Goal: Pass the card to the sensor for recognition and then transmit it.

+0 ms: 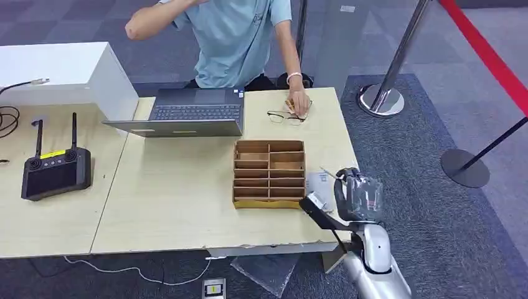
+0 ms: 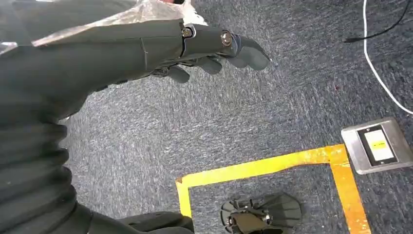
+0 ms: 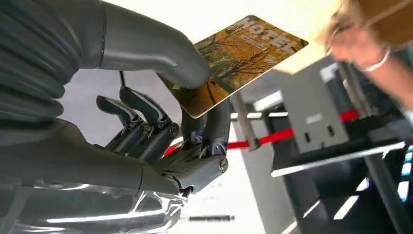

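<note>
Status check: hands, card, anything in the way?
Right hand pinching the card. Left hand hanging over carpet, holding nothing. Wooden organizer just beside right hand.

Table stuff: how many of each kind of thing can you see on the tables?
Laptop: 1
Glasses: 1
Wooden organizer: 1
Black remote controller: 1
White box: 1
Small grey-white box: 1
Total: 6
Not counted: the card, pinched in the robot's right hand beside the table.

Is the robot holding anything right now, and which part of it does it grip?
The right hand pinches an orange autumn-leaf plastic card by one corner. The left hand holds nothing.
</note>
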Robot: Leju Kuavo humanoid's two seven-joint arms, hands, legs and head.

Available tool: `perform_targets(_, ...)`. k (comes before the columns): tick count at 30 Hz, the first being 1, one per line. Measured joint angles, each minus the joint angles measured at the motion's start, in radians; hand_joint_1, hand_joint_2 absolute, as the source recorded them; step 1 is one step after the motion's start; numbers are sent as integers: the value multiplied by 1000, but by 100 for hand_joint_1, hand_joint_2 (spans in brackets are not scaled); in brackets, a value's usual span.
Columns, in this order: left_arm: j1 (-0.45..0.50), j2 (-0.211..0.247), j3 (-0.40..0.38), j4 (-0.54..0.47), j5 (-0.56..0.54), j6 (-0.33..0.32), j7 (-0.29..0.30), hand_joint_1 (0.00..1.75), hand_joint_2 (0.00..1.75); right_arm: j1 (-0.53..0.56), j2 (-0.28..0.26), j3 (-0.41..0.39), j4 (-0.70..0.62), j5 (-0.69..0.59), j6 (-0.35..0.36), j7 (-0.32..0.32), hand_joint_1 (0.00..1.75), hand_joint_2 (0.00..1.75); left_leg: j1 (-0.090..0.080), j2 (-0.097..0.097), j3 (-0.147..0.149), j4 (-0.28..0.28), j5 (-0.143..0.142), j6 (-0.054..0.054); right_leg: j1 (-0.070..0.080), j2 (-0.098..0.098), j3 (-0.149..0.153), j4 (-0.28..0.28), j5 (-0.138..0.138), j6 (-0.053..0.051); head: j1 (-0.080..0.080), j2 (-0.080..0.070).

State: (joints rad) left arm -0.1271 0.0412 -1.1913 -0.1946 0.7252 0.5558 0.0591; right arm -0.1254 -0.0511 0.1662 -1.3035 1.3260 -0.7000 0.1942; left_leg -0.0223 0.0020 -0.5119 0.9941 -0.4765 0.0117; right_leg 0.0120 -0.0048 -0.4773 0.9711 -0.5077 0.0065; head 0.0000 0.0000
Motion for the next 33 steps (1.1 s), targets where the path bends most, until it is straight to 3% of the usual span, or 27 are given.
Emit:
perform_targets(12, 0, -3, 0, 0, -3, 0, 0, 0, 175, -1, 3, 98, 87, -5, 0, -50, 175, 175, 0, 0, 0, 0, 0, 0, 0, 0, 0, 0, 0, 0, 0, 0)
perform_targets(33, 0, -4, 0, 0, -2, 0, 0, 0, 175, -13, 9, 115, 137, -23, 0, -47, 175, 175, 0, 0, 0, 0, 0, 0, 0, 0, 0, 0, 0, 0, 0, 0)
